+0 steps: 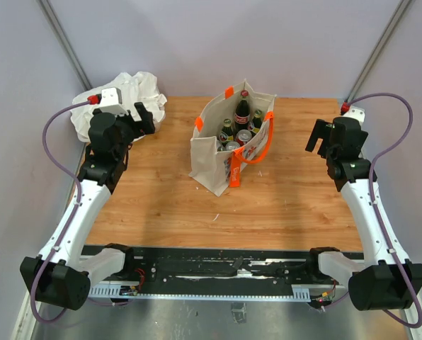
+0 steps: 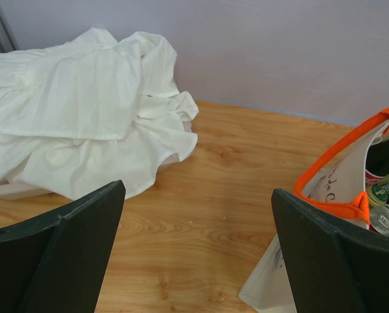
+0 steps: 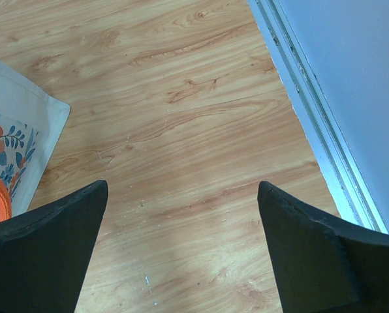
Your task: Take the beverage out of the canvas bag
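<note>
The cream canvas bag (image 1: 212, 152) with orange handles stands upright in the middle of the table, open at the top. Inside are a tall dark cola bottle (image 1: 243, 110), green bottles (image 1: 256, 120) and cans (image 1: 243, 136). The bag's orange-edged rim (image 2: 341, 171) shows at the right of the left wrist view, a can top (image 2: 384, 219) inside it. Its printed side (image 3: 8, 147) shows at the left of the right wrist view. My left gripper (image 1: 146, 117) is open and empty, left of the bag. My right gripper (image 1: 316, 138) is open and empty, right of the bag.
A white cloth bundle (image 1: 129, 92) lies at the back left corner, also in the left wrist view (image 2: 83, 111). The table's right edge and metal rail (image 3: 312, 117) run along the grey wall. The wood tabletop (image 1: 289, 198) lies between the bag and the arms.
</note>
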You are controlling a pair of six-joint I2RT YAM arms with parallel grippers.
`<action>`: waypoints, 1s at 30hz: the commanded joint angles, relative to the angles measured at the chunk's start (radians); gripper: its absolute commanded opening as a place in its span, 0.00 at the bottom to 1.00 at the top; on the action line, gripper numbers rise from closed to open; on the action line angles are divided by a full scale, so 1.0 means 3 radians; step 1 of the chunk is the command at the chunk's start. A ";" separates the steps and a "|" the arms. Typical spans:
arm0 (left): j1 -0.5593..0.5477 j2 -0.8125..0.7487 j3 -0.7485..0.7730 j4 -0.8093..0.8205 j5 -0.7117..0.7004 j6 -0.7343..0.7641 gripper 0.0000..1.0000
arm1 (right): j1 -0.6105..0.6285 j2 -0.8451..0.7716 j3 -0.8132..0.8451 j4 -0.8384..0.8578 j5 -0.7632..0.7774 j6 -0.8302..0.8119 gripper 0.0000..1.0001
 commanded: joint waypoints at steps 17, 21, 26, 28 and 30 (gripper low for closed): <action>-0.0005 -0.0046 -0.0002 0.0089 0.0390 -0.0079 1.00 | 0.0083 -0.0167 0.0026 0.0249 -0.0490 -0.0234 0.99; -0.0005 0.0050 0.0081 0.0176 0.0572 -0.0195 1.00 | 0.0214 -0.0162 0.0153 0.0257 -0.0559 -0.0362 0.98; -0.0005 0.0264 0.0194 0.0254 0.0877 -0.0381 1.00 | 0.0390 -0.0001 0.0390 0.0344 -0.0859 -0.0423 0.85; -0.0010 0.0339 0.0193 0.0350 0.1091 -0.0442 1.00 | 0.0481 0.0105 0.0514 0.0407 -0.0966 -0.0462 0.80; -0.0033 0.0348 0.0139 0.0506 0.1231 -0.0493 1.00 | 0.0594 0.0215 0.0644 0.0482 -0.1043 -0.0511 0.75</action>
